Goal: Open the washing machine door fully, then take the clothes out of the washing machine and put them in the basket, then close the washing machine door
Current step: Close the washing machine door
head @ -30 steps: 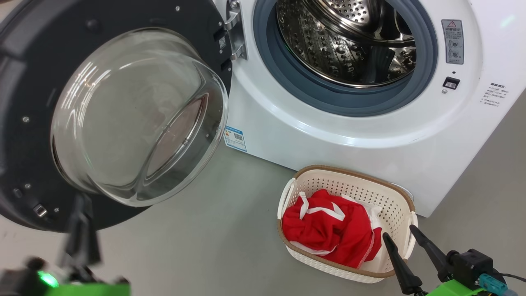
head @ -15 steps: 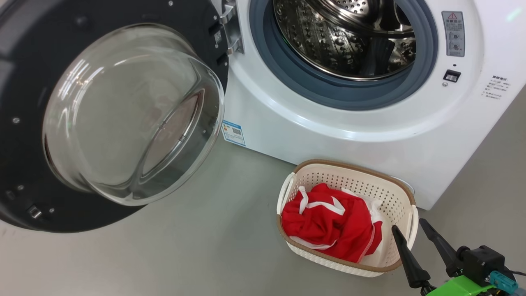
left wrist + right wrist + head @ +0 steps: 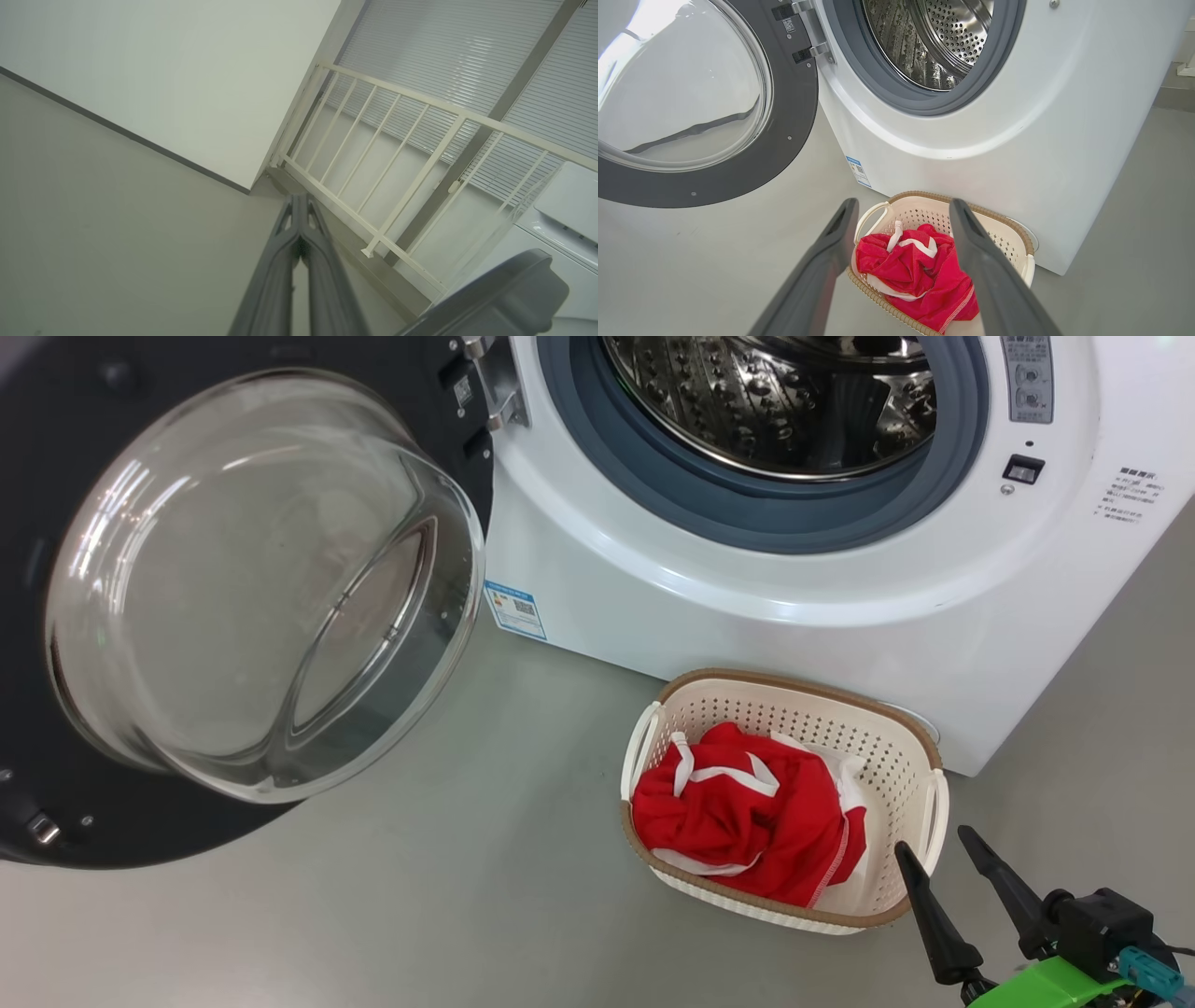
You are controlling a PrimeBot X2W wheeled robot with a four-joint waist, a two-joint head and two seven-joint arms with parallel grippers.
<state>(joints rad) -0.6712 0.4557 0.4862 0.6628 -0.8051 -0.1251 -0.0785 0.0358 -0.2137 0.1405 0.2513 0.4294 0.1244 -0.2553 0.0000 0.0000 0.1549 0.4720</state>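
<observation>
Door [image 3: 252, 588]: It stood swung wide open on my left, its black frame and bulging glass bowl turned toward me.
Machine [image 3: 794, 635]: A white front-loader stood ahead of me with its mouth uncovered. A grey gasket [image 3: 747, 523] ringed the steel drum [image 3: 775, 392], and the part of the drum I could see was bare metal.
Basket [image 3: 803, 695]: It was cream with a brown rim and sat on the grey floor [image 3: 467, 896] close to the machine's front. I could not tell whether the two touched.
Clothes [image 3: 747, 821]: Red fabric with white trim lay bunched inside the basket, mostly toward its left side.
My right gripper [image 3: 934, 840]: Its two dark fingers were spread wide and held nothing. It was at my right, well above the basket and short of it.
My left gripper [image 3: 299, 200]: Its fingers were pressed together with nothing between them. It pointed toward a pale wall [image 3: 163, 70] and a white railing [image 3: 397, 154].
</observation>
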